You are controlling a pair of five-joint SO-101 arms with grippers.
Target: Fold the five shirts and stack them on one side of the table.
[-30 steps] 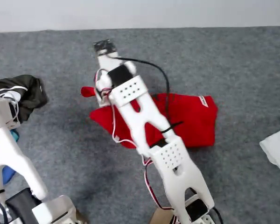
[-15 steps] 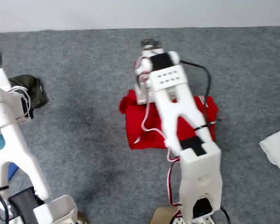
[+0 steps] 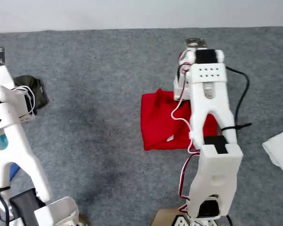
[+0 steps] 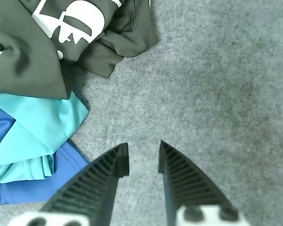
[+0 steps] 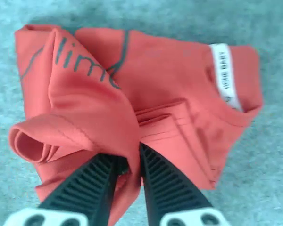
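- Right gripper (image 5: 129, 162): clamped on a raised fold of the red shirt (image 3: 158, 125), which lies mid-table.
- The right arm (image 3: 210, 122) hides the shirt's right part; its long axis seems to run left-right.
- Left gripper (image 4: 144, 157): slightly parted, empty, beside the dark shirt (image 4: 47, 42).

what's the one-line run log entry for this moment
right gripper shut on red shirt | left gripper open over grey mat beside dark shirt, teal shirt, blue shirt | white shirt apart

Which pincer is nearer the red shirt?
Right. The right pincer grips a fold of the red shirt; the left pincer hangs open beside the dark shirt, far off.
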